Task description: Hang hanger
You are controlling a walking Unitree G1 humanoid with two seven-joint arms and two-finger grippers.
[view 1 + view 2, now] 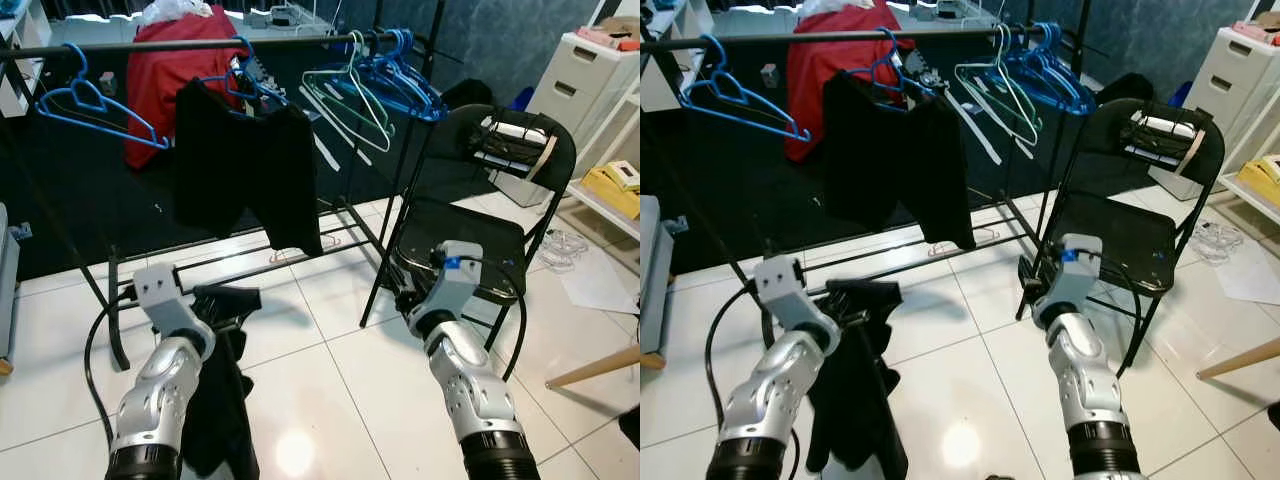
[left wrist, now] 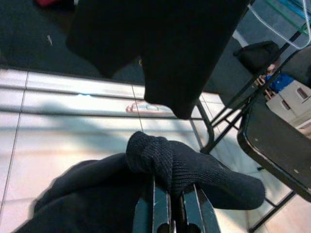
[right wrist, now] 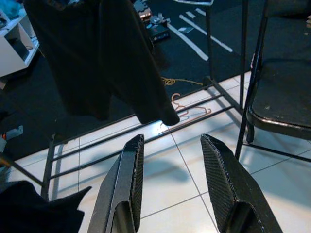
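Hanging low before the robot, the dark garment (image 1: 222,400) droops from the left gripper (image 2: 174,209), whose fingers are pinched shut on a knitted fold. The rail (image 1: 200,43) runs crosswise, up and ahead (hangers already crowd it). The right gripper (image 3: 172,182) hovers over the floor tiles, open and empty.

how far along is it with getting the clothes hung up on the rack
Done: one black garment hangs on a blue hanger on the rail. In hand: the left gripper is shut on another dark garment. Left: getting it onto a hanger and the rail; the right gripper is open and empty.
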